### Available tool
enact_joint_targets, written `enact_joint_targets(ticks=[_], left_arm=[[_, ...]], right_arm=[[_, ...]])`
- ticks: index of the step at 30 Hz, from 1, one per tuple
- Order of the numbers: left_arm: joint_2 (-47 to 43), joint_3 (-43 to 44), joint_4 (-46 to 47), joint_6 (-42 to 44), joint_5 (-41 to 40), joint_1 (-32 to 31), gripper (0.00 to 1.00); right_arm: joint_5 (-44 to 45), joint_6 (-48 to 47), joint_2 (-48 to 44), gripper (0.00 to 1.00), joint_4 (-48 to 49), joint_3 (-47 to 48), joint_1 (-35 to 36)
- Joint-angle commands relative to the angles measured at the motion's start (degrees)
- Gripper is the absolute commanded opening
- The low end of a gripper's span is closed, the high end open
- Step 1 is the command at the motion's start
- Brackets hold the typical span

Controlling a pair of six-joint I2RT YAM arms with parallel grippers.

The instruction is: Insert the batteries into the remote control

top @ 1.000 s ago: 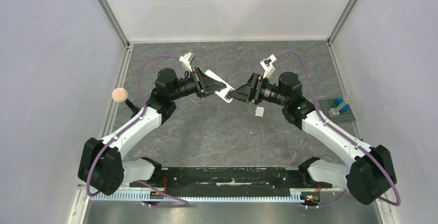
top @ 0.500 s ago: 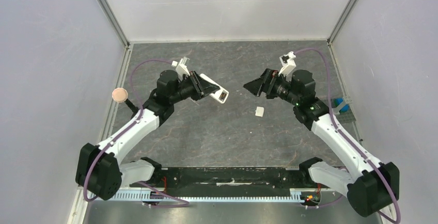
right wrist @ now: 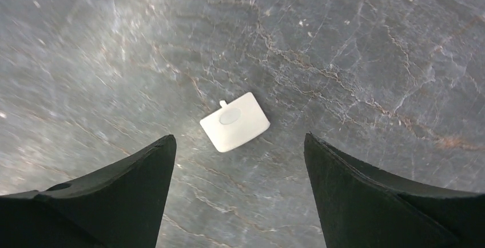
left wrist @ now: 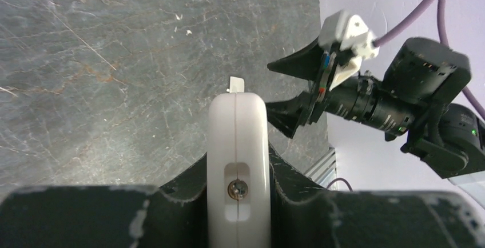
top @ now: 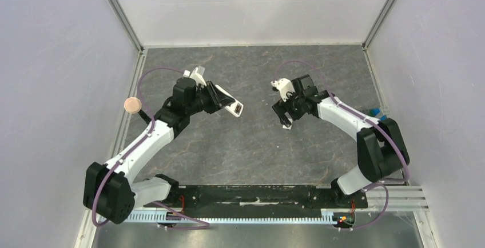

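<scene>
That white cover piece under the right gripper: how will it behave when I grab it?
The cover lies flat and thin on the table, so it may be hard to get under. Smooth plastic on smooth stone will probably skid if pushed. Likely light and stiff; no rolling.

Overhead view: illumination was even, diffuse; shadows on table (top: 251, 145) were faint, soft-edged. Right wrist view: table veining was smeared toward left edge; white cover piece (right wrist: 234, 122) was sharp. Left wrist view: remote control (left wrist: 237, 145) was bright, near-overexposed.
</scene>
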Motion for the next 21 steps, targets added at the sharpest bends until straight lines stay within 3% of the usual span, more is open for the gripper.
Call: enact_joint_targets(ticks=[1,7,21], left_arm=[[1.6,4.6,0.3,2.6,1.5,2.4,0.02],[3.4,5.4,2.1,1.8,4.4,5.3,0.02],[5.3,4.7,6.6,-0.5,6.8,9.3,0.02]], right_arm=[[1.3,-15.8,2.6,0.85,-2.1,2.2,0.6],[2.7,-25.7,6.5,0.85,-4.0,1.6,1.4],[1.9,-30.3,14.1,0.81,-6.3,3.2,0.7]])
